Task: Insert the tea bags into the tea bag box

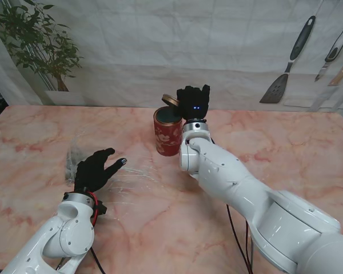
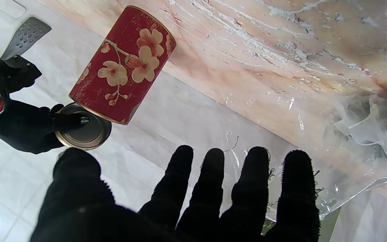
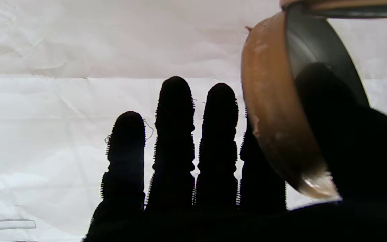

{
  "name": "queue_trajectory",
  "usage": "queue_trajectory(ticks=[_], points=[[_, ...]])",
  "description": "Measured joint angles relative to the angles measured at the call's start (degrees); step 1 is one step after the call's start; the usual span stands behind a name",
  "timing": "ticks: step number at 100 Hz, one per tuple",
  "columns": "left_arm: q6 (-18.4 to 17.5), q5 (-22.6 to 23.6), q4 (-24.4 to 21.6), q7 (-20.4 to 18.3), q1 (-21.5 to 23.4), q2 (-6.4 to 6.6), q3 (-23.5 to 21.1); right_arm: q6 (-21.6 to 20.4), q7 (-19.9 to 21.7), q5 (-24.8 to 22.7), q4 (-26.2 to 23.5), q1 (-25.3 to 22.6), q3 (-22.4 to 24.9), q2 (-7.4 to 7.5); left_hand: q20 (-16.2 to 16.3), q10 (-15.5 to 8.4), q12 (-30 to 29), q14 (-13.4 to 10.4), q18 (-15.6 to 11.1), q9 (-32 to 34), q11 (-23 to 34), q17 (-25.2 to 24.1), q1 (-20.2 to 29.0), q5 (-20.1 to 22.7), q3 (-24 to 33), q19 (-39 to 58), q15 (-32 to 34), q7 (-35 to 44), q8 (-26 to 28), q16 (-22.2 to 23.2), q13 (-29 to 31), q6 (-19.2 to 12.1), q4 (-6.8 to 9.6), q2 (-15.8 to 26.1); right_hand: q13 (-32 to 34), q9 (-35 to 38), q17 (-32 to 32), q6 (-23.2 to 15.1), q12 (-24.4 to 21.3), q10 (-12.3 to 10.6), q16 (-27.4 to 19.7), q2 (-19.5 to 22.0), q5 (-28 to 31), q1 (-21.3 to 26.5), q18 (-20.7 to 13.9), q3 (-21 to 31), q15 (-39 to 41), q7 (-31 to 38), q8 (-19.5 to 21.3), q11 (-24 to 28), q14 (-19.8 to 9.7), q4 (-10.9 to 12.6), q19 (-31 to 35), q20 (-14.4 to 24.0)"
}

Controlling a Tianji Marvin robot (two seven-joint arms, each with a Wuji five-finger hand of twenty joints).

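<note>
A red tin [image 1: 167,133] with a flower pattern stands upright and open near the middle of the marble table [image 1: 274,142]. The right hand [image 1: 194,101] is raised just behind the tin's rim, its fingers [image 3: 175,134] straight and side by side, with the round gold lid [image 1: 170,101] pinched between thumb and forefinger; in the right wrist view the lid [image 3: 281,111] stands on edge against the thumb. The left hand [image 1: 95,169] hovers over the table well to the left of the tin and nearer to me, palm down, fingers [image 2: 210,188] spread and holding nothing. Beside it lies a crumpled clear plastic bag [image 1: 75,158] with dark tea bags inside [image 2: 381,111], blurred through the film.
</note>
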Motion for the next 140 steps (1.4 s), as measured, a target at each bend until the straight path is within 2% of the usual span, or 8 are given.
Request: queue_trajectory(ticks=[14,50,114,140], points=[[-0.03,-0.16,0.01,0.03,-0.08,0.00,0.11,0.36,0.58,-1.02,-0.24,0.12,-0.88,0.49,0.00,0.00,0.00,0.00,-0.01,0.00,0.01,0.00,0.00,0.00,0.00,0.00,0.00,0.01,0.00,0.00,0.00,0.00,0.00,0.00,0.00,-0.10,-0.06,0.00,0.00,0.00,0.01,0.00,-0.07,-0.33,-0.01,-0.02,0.00,-0.01,0.01,0.00,-0.57,0.00,-0.07,0.00],[-0.13,-0.36,0.05,0.06,-0.16,-0.02,0.19,1.71,0.86,-2.28,-0.24,0.18,-1.58,0.67,0.00,0.00,0.00,0.00,-0.02,0.00,0.11,0.00,0.01,0.00,0.00,0.00,0.00,0.01,0.17,0.00,0.00,0.00,0.00,0.00,0.00,-0.65,-0.06,0.00,0.06,-0.72,0.01,0.00,-0.07,-0.44,-0.05,-0.02,0.00,-0.02,0.01,0.00,-1.24,0.00,-0.18,-0.01],[-0.15,-0.44,-0.19,-0.22,-0.14,-0.01,0.14,1.61,1.53,-3.96,0.77,1.18,-4.11,0.78,0.00,0.00,0.00,0.00,-0.02,0.00,0.13,0.00,0.01,0.00,0.00,0.00,0.00,0.02,0.31,0.00,0.00,0.00,0.00,-0.01,-0.74,-2.67,-0.06,-0.69,0.60,-1.56,0.02,1.27,-0.12,-1.21,-0.15,-0.08,-0.08,-0.02,0.04,-0.15,-1.95,0.00,-1.21,-0.03],[-0.11,-0.39,-0.42,-0.53,-0.13,0.00,0.11,1.71,2.88,-5.17,0.34,1.43,-5.14,1.40,0.00,0.00,0.00,0.00,-0.04,0.00,0.15,0.00,0.01,0.00,0.00,0.00,0.00,0.02,0.40,0.00,0.00,0.00,0.00,-0.01,-1.31,-3.52,-0.07,-0.74,0.60,-1.97,0.02,1.34,-1.54,-1.21,-0.20,-0.12,-0.19,0.04,0.18,-0.68,-2.05,0.00,-1.24,-0.06]])
